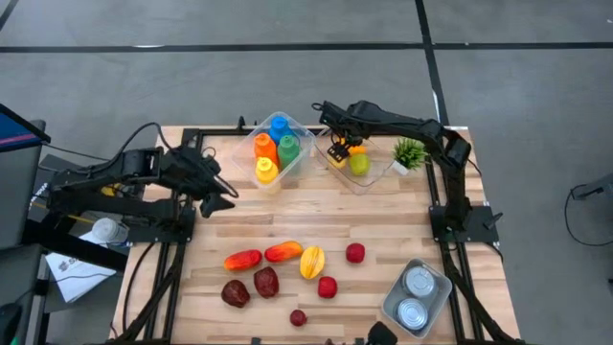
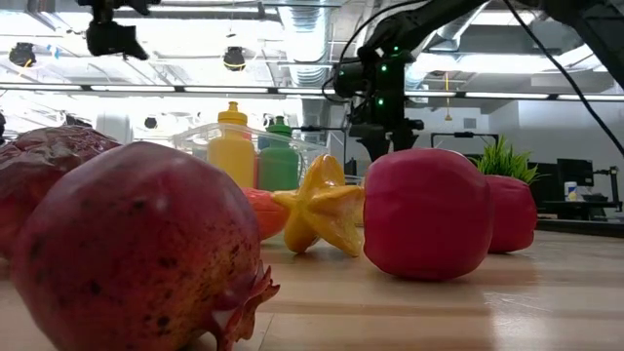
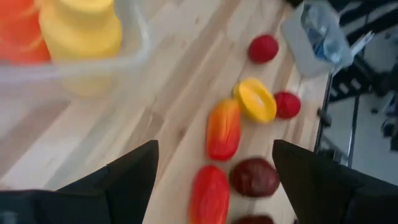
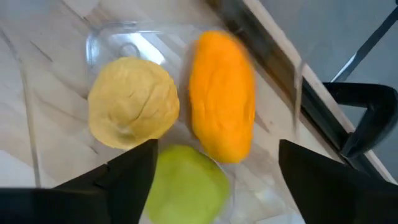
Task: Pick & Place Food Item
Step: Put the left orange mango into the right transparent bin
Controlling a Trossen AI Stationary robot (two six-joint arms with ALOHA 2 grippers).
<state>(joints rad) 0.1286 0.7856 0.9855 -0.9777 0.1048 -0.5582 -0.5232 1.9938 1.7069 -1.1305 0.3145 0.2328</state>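
At six o'clock on the wooden table point(image 1: 383, 225) lie loose fruits. Farther, at one o'clock, the right gripper point(image 1: 337, 150) hangs spread and empty over the clear plastic tray point(image 1: 369, 182), likely having dropped the orange oblong fruit point(image 4: 222, 93) there; the left gripper point(image 1: 213, 198) is moving at nine o'clock, fingers apart.

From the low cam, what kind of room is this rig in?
Probably an industrial lab or workshop: exposed ceiling ducts and strip lights overhead, a bare grey floor around the wooden table, and a desk monitor behind.

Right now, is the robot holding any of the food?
No, nothing is held. The right gripper hangs open over the clear bin of fruit, and the left gripper is open and empty too.
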